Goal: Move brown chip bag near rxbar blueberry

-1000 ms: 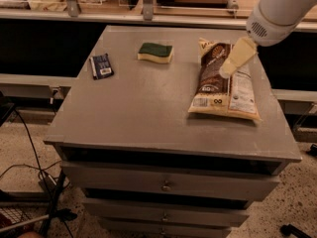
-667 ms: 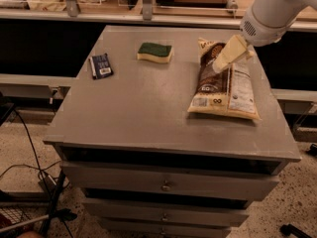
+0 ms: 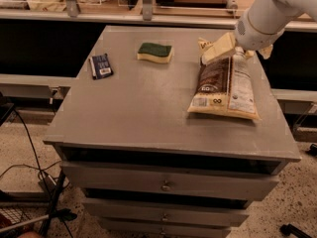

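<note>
The brown chip bag (image 3: 224, 86) lies flat on the right side of the grey cabinet top (image 3: 143, 108), long axis running front to back. The rxbar blueberry (image 3: 101, 66), a small navy wrapper with a white patch, lies near the left edge. My gripper (image 3: 241, 51) comes in from the upper right and hovers over the far end of the bag. Its cream fingers (image 3: 218, 49) stand apart, one on each side of the bag's top. The bag's far end is partly hidden behind the gripper.
A green-topped yellow sponge (image 3: 155, 52) lies at the back middle, between the rxbar and the bag. The cabinet has drawers (image 3: 166, 185) below its front edge. Shelving (image 3: 143, 4) runs behind it. Cables (image 3: 29, 167) lie on the floor at the left.
My gripper has moved a little left and toward the back, over the far end of the bag. The bag, the rxbar and the sponge have not moved.
</note>
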`<state>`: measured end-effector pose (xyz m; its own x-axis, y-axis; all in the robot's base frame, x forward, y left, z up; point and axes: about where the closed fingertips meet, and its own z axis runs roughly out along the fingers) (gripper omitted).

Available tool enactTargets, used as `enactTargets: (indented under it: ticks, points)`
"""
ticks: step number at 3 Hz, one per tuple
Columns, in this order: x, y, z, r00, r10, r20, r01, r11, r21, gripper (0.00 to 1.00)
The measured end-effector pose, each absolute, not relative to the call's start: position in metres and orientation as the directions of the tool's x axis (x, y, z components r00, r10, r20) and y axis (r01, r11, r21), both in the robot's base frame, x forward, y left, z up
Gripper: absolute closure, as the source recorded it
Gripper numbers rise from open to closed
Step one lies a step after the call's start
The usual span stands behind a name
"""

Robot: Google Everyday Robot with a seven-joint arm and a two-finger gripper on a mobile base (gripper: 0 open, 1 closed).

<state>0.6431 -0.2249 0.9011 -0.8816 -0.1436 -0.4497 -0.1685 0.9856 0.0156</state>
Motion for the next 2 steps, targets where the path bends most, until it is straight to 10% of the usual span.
enactTargets:
  ticks: [2]
  points:
    - [0.6449, -0.2178, 0.884, -0.902, 0.005, -0.431, -0.044, 0.994, 0.104, 0.16]
